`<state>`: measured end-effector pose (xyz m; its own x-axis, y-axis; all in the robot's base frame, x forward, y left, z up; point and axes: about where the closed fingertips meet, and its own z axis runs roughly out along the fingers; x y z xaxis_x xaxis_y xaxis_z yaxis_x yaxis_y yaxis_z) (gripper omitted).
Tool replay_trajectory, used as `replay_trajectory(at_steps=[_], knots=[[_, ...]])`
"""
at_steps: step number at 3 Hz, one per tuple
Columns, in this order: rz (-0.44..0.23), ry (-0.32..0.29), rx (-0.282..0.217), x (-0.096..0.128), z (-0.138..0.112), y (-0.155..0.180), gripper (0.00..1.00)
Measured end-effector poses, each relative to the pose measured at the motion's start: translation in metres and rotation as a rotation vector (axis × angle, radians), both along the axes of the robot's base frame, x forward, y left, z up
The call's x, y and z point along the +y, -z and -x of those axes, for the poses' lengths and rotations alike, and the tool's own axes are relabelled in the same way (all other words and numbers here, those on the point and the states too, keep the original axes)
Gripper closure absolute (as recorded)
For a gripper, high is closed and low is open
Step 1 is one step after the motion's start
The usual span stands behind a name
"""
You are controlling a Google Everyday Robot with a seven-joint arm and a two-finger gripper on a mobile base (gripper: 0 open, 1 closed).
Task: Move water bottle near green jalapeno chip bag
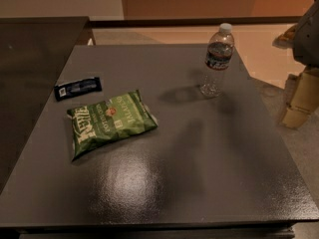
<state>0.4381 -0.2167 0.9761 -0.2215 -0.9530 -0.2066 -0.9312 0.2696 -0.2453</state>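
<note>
Off the table (209, 173), at the right edge: gripper (298, 101), open or closed impossible to tell. Left of it, upright and capped: water bottle (217, 61), contents unclear. Farther left, well apart, flat and puffy: green jalapeno chip bag (112, 123), blue wrapper (78, 88) just behind

green chip bag (110, 123), blue wrapper (78, 88), clear white-capped water bottle (217, 59), grey table (224, 163), tan claw (298, 105) at right edge

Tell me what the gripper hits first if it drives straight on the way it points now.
The gripper, at the right edge, seems to point down, so probably the table top near its right edge, not the water bottle; depth is unclear.
</note>
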Motion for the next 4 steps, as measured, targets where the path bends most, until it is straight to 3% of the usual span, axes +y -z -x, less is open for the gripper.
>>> replay_trajectory(at_steps=[1, 2, 3, 4], knots=[[0.0, 0.0, 0.0, 0.0, 0.0, 0.0, 0.0], [-0.063, 0.01, -0.012, 0.008, -0.013, 0.0, 0.0], [-0.157, 0.028, -0.026, 0.031, -0.041, 0.004, 0.0], [-0.234, 0.081, -0.074, 0.046, -0.077, 0.001, 0.0]])
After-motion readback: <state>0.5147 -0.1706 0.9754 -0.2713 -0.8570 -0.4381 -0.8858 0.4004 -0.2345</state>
